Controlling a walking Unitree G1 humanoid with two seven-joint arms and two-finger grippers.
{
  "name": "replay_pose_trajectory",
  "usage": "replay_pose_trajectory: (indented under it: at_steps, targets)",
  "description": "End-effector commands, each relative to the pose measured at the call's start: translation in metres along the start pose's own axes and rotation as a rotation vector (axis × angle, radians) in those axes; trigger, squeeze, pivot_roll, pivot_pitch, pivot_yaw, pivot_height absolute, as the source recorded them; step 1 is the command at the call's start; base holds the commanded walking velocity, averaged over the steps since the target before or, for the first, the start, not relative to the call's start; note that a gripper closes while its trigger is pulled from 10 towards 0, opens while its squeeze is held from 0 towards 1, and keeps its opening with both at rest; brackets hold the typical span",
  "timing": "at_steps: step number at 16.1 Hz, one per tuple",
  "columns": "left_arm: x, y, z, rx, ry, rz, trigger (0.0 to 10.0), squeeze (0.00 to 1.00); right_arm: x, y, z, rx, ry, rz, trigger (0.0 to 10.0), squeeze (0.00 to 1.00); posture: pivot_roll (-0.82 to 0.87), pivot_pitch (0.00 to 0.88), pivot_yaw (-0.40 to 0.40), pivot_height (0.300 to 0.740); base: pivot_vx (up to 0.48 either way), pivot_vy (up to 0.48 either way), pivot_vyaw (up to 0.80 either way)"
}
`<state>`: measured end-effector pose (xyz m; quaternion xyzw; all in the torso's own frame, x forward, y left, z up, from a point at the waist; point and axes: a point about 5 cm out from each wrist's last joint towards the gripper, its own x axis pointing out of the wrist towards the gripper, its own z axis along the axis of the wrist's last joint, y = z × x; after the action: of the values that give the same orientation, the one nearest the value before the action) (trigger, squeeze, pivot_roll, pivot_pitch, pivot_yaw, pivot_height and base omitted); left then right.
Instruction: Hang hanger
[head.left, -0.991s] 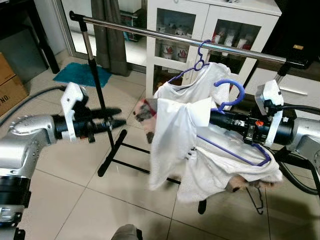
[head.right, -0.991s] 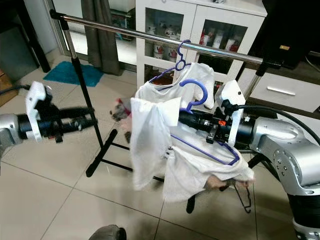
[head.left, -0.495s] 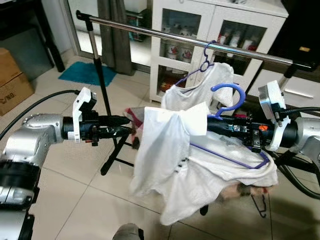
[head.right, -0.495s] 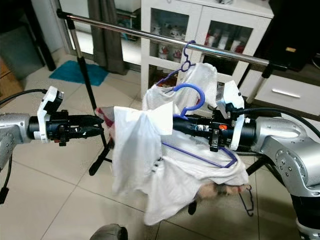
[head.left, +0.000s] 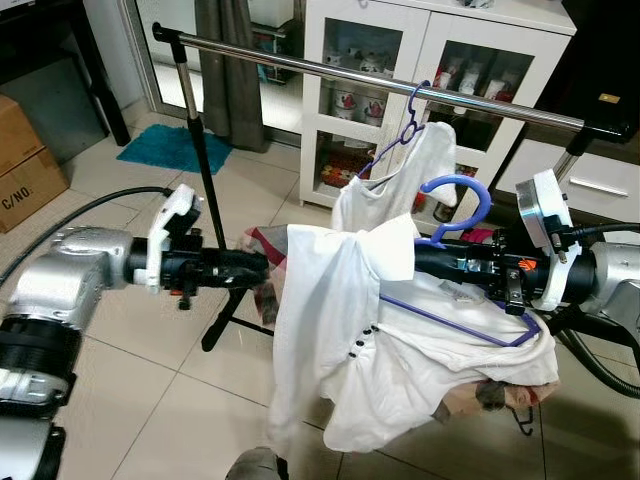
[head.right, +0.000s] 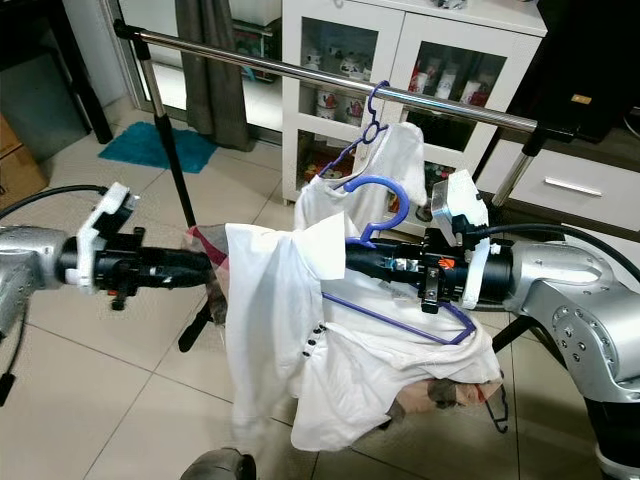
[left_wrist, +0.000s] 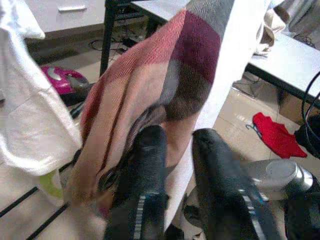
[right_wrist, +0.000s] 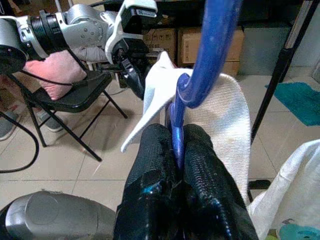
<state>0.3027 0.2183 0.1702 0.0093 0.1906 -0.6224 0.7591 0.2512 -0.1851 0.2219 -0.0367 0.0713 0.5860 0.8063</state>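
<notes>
On my left, the left pincer (head.left: 262, 264) reaches rightward into the cloth. Its wrist view shows its two fingers (left_wrist: 150, 165) a little apart with a fold of plaid cloth (left_wrist: 165, 90) running down between them, so I read it as open around the fabric; I cannot tell whether it is pinching.

Next, in the middle, the white shirt (head.left: 330, 330) hangs in a heavy bunch, draped over the blue hanger (head.left: 455, 215) and sagging toward the floor.

Right of that, the right pincer (head.left: 432, 262) is clamped on the hanger's neck, just under the hook. Its wrist view shows both fingers (right_wrist: 152, 155) pressed together on the blue stem. So the hanger is held in the air at about mid-height, hook uppermost, curling up and back over toward the left.

The relation I care about is hook to rail. The steel rail (head.left: 300, 66) runs from far left to far right, above and beyond the hook, and the hook tip is clearly apart from it. The hanger's long axis lies roughly along my right forearm, its lower bar slanting down to the right, rather than square under the rail.

A purple hanger (head.left: 405, 115) with another white garment already sits on the rail, just above and slightly left of my hook.

I judge the right arm is the one to lift and push far, and the bare rail right of the purple hanger looks the safer landing spot.
</notes>
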Motion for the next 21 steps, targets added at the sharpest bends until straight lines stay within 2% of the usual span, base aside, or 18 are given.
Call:
replay_pose_trajectory:
  at_steps: [1, 4, 10, 21]
  targets:
    - [-0.0015, -0.0016, 0.0019, 0.020, 0.014, -0.001, 0.0, 0.00, -0.0069, -0.0003, 0.0078, -0.026, -0.016, -0.010, 10.0, 0.00, 0.10, 0.000, -0.004, 0.740, 0.000, 0.000, 0.00]
    - [-0.0039, -0.0032, -0.0023, 0.012, 0.025, 0.001, 0.0, 0.00, -0.0064, -0.0027, 0.0077, -0.029, -0.018, -0.014, 10.0, 0.00, 0.11, 0.000, -0.013, 0.740, 0.000, 0.000, 0.00]
    - [-0.0062, 0.0040, 0.0006, 0.019, -0.044, 0.081, 0.0, 0.00, -0.0064, -0.0049, 0.0095, -0.036, -0.027, -0.022, 10.0, 0.00, 0.11, 0.000, -0.013, 0.740, 0.000, 0.000, 0.00]
    - [-0.0062, 0.0040, 0.0006, 0.019, -0.044, 0.081, 0.0, 0.00, -0.0064, -0.0049, 0.0095, -0.036, -0.027, -0.022, 10.0, 0.00, 0.11, 0.000, -0.013, 0.740, 0.000, 0.000, 0.00]
